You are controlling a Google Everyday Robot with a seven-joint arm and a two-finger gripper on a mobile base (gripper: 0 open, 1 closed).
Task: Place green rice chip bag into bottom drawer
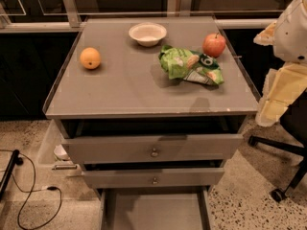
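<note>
The bag [191,65] lay crumpled on the table [129,87], right of centre, just beside the apple [214,44] and near the bowl [147,33]. The orange [90,58] sat well apart at the left. The bottom drawer [153,211] stood pulled out at the bottom of the frame, below two knobbed drawers [153,149]. The gripper [280,97] hung at the right edge, off the table and apart from the bag. It was open.

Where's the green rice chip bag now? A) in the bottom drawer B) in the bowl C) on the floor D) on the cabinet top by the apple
D: the green rice chip bag lies on the cabinet top beside the apple; the hand is off to the right.
</note>
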